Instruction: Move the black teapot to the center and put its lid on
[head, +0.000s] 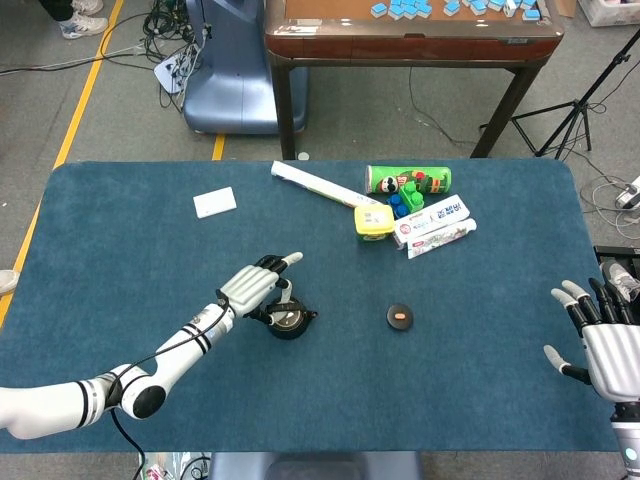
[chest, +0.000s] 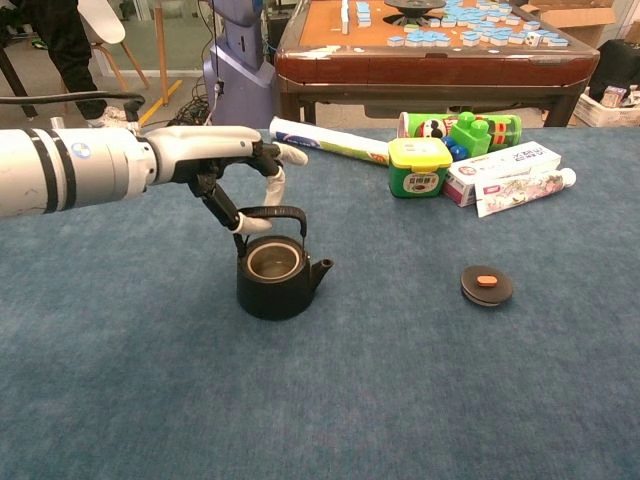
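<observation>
The black teapot (head: 289, 321) (chest: 273, 275) stands upright on the blue table, left of the middle, with no lid and its handle raised. My left hand (head: 255, 289) (chest: 226, 168) hovers just above and left of it with its thumb and index finger still loosely around the handle. The thumb tip touches the left end of the handle, and nothing is gripped. The round black lid (head: 400, 317) (chest: 487, 285), with an orange knob, lies flat on the table to the right of the pot. My right hand (head: 603, 343) waits open at the table's right edge, far from both, and shows only in the head view.
At the back of the table lie a green can (head: 408, 180), a yellow-green tub (chest: 420, 166), toy bricks (chest: 487, 130), toothpaste boxes (chest: 508, 177), a long white box (head: 311, 184) and a white card (head: 215, 202). A wooden table (chest: 440, 55) stands behind.
</observation>
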